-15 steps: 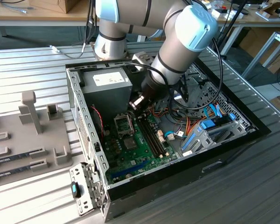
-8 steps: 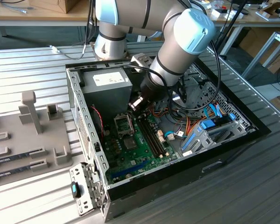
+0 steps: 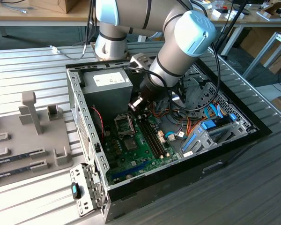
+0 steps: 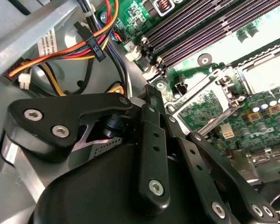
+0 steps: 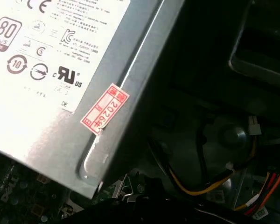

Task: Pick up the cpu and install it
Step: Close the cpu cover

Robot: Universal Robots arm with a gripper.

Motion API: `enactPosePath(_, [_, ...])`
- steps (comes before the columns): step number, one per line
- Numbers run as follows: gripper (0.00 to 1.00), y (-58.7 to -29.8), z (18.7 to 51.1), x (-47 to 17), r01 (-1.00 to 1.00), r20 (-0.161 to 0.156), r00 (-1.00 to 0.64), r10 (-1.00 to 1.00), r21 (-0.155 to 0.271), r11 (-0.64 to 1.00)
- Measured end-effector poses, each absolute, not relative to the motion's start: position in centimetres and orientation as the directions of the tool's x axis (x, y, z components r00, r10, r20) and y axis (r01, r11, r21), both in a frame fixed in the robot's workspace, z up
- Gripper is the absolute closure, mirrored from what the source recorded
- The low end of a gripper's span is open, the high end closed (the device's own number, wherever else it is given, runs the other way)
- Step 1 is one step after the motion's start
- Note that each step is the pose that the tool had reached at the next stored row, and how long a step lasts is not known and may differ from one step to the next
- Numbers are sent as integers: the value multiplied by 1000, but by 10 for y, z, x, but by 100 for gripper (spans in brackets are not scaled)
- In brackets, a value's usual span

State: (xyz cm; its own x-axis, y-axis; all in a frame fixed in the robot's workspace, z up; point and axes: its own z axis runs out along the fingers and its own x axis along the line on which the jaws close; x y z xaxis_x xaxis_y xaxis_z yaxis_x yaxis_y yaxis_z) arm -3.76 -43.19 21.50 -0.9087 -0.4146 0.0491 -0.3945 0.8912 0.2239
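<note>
cpu (image 4: 266,70): identification uncertain. The best candidate in the second wrist view is a pale, silvery, flat square surface lying level inside the metal socket frame (image 4: 259,59) on the green board (image 4: 135,9). Glare washes it out, so neither a green rim nor any surface detail can be made out. Cannot tell whether this is the chip's top plate or the bare socket.

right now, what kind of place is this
Probably a robotics lab or workshop: a robot arm reaches into an open PC case on a ribbed metal table, with a grey parts fixture beside it and wooden desks behind.
</note>
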Motion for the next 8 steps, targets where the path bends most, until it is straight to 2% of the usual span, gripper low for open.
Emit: enactPosePath(8, [89, -431, 214, -38, -478, 45, -865, -500, 231, 848])
